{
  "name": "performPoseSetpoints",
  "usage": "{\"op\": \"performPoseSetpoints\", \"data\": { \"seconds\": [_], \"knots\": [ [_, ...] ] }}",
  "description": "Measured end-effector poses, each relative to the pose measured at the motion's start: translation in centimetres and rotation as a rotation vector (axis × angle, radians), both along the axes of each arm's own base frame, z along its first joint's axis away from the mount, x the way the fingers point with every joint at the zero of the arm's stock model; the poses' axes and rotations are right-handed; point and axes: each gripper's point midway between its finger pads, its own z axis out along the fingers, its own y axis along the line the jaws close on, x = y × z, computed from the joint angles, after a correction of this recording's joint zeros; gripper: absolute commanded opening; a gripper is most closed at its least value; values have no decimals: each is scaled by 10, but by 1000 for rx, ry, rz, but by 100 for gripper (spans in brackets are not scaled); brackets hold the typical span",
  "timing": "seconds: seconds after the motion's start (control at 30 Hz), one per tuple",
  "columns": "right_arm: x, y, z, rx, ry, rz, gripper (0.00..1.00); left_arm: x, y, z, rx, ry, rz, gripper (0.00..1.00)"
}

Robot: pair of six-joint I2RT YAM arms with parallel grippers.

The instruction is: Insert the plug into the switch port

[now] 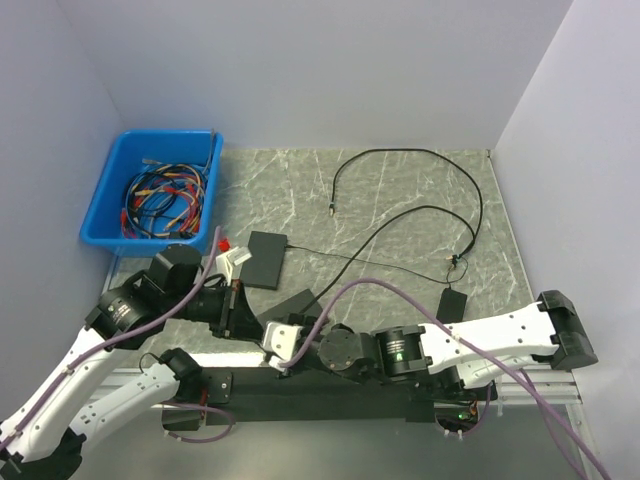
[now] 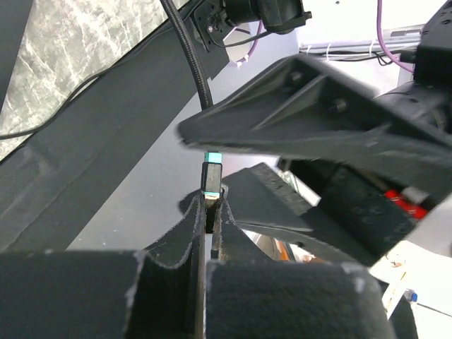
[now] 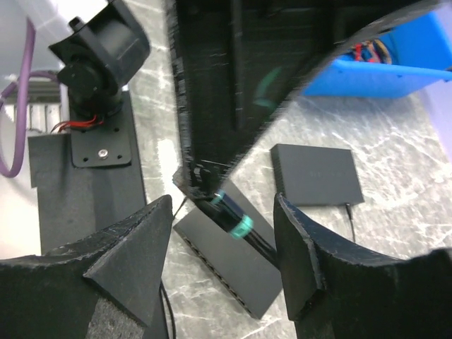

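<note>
Plug: a small dark plug (image 3: pixel 236 222) with a bright blue-green ring near its tip. It hangs high above the switch (image 3: pixel 233 272) and is not in a port yet.
Left jaws: shut tight on the plug, pinching it between two black tips that look rough like felt. They hold it by its front end, so I think the back end is left free for the right jaws.
Switch: a long, flat black box with sharp corners, lying on the worktop (image 1: pixel 400 190) well below the plug. A row of small holes seems to run along one long side, but it is hard to see.
Right jaws: wide apart and holding nothing. In their own camera one black tip is on each side of the plug. They may be close so they can take the plug.
Other box: a second flat black box (image 3: pixel 316 173) near the switch, dull and smooth.
Worktop: grey like stone, with thin white lines.
Bin: a blue plastic bin (image 1: pixel 100 205) in the far left corner, full of coloured wires, well away from the job.
</note>
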Motion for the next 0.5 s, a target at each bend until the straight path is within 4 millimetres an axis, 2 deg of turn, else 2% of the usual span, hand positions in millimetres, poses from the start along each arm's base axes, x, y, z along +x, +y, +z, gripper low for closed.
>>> {"op": "performPoseSetpoints", "data": {
  "seconds": [0.07,0.13,0.17,0.27,0.47,0.5],
  "knots": [
    [-1,3,-5,-13,0,4,61,-1,1,0,0,-2,-1,1],
    [-1,6,-7,-18,-4,7,53,-3,2,-2,8,8,-2,1],
    [-1,6,-6,-15,-3,7,45,-4,3,-2,12,13,-3,1],
    [-2,6,-5,-13,-3,16,32,-5,3,-3,15,15,-4,1],
    [-8,3,-3,-11,12,48,19,-4,3,4,3,-7,2,1],
    [-8,3,-1,-5,15,48,14,-3,3,6,-1,-14,4,1]
  ]
}}
